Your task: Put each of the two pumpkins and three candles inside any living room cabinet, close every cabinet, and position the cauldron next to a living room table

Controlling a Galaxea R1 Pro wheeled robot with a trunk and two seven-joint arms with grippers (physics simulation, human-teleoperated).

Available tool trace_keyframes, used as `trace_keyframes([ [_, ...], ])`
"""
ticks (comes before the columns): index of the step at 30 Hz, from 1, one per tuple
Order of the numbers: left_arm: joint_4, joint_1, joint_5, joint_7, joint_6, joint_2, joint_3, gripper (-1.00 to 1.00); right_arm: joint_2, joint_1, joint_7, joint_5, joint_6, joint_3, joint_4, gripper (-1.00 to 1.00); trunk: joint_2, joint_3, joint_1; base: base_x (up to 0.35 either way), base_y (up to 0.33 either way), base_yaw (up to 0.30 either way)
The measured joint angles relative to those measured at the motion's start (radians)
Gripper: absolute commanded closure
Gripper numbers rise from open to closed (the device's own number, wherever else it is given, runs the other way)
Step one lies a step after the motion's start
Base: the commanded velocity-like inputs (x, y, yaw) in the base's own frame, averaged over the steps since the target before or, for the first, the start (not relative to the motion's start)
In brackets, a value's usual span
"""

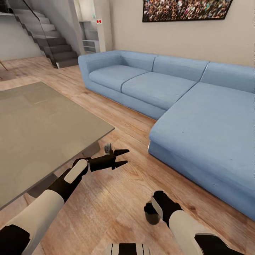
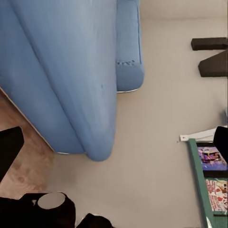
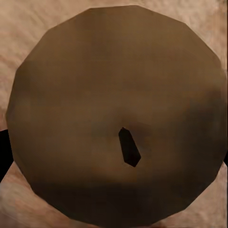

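A brown candle [image 3: 114, 104] with a dark wick is seen end-on in the right wrist view, with black fingertips [image 3: 3, 147] at either side of it. In the head view my right gripper [image 1: 153, 212] points down over the wooden floor, shut on that candle [image 1: 152, 219]. My left gripper [image 1: 122, 158] is open and holds nothing, just off the corner of the grey table [image 1: 42, 134]. The pumpkins, cabinet and cauldron are out of view.
A large blue corner sofa [image 1: 198, 117] spans the right and back, also in the left wrist view [image 2: 71, 71]. Wooden floor [image 1: 117, 209] runs between table and sofa. Stairs [image 1: 53, 46] rise at the back left. A wall picture [image 1: 184, 9] hangs above the sofa.
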Motion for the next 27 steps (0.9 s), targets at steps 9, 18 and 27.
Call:
trace_keyframes([
  [9,-0.014,-0.002,-0.044,0.164,-0.013,0.000,0.004,-1.00,0.000,0.003,0.062,-0.004,0.274,0.005,-0.305,1.00,0.002,0.035,-0.004,0.000,0.000,0.000],
  [18,-0.130,-0.003,-0.044,0.414,-0.013,0.000,0.004,-1.00,-0.002,0.008,0.241,0.009,0.284,0.008,-0.308,1.00,0.004,0.070,-0.008,0.000,0.000,0.000],
  [27,-0.201,-0.003,-0.045,0.526,-0.007,0.003,0.005,-1.00,0.000,0.010,0.244,0.008,0.283,0.008,-0.306,1.00,0.064,0.098,-0.041,0.000,0.000,0.000],
])
